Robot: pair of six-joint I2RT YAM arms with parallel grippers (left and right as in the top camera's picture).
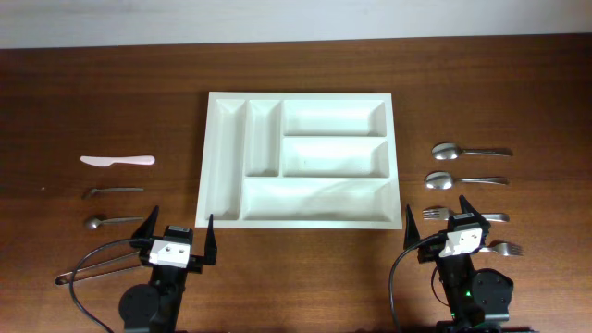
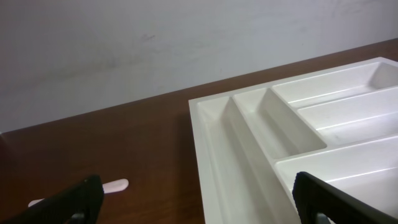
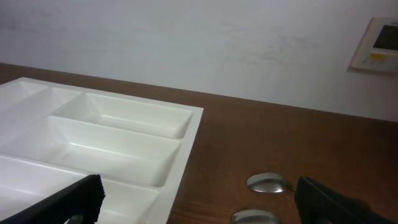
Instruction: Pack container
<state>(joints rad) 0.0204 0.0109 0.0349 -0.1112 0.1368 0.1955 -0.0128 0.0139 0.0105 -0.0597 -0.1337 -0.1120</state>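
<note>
Where the wooden table (image 1: 74, 92) starts on the left, a pink plastic knife (image 1: 117, 161) lies above a dark slim utensil (image 1: 113, 191), too small to name, and a small spoon (image 1: 109, 221), all well apart from the tray. Near them the left gripper (image 1: 181, 219) hovers spread wide and empty, just beside the near left corner of the container (image 1: 302, 94), a white five-compartment cutlery tray lying flat mid-table with nothing in it. It looks like thin moulded plastic: light, stiff and smooth, apt to skate on the wood if bumped, so any hold is best a pinch across the outer rim or a divider wall. By its near right corner the right gripper (image 1: 437, 215) is likewise parted and holds nothing. Right of the tray lie a far spoon (image 1: 470, 150), a nearer spoon (image 1: 465, 179), an upper fork (image 1: 495, 218) and a lowest fork (image 1: 506, 248).
</note>
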